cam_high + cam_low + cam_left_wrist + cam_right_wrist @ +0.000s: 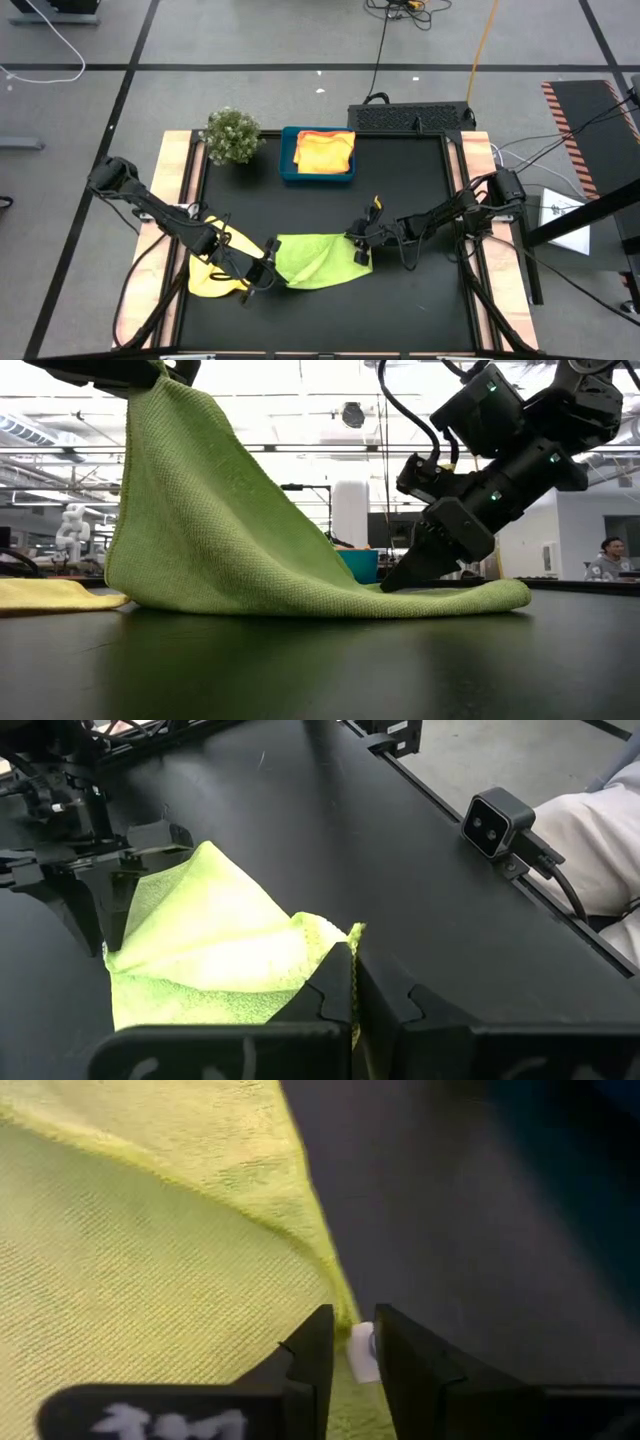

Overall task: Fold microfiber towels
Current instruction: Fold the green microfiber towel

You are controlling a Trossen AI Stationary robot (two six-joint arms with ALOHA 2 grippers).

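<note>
- The left gripper (262, 276) sits near the bench's front edge, left of centre, its fingers (335, 985) pressed together on a corner of the lime green towel (318, 259), which it holds lifted off the surface.
- In the low view that held corner is raised high, and the lime green towel (215, 530) slopes down from it to lie flat on the bench toward the other arm.
- The right gripper (362, 247) is at the middle of the bench, tipped down onto the towel's right edge; its fingers (312, 1355) stand only a narrow gap apart with the towel's hem and a small white tag between them, pinching that edge against the bench top.
- A yellow towel (213, 275) lies crumpled on the bench just beside the green one, on its left, partly under the left arm.
- A small bushy plant (231, 135) stands at the bench's back-left corner.
- Just right of it, against the back edge, a blue tray (287, 160) holds folded orange-yellow towels (324, 151).
- In the low view, a person sits in the room far behind the bench, at the right.
</note>
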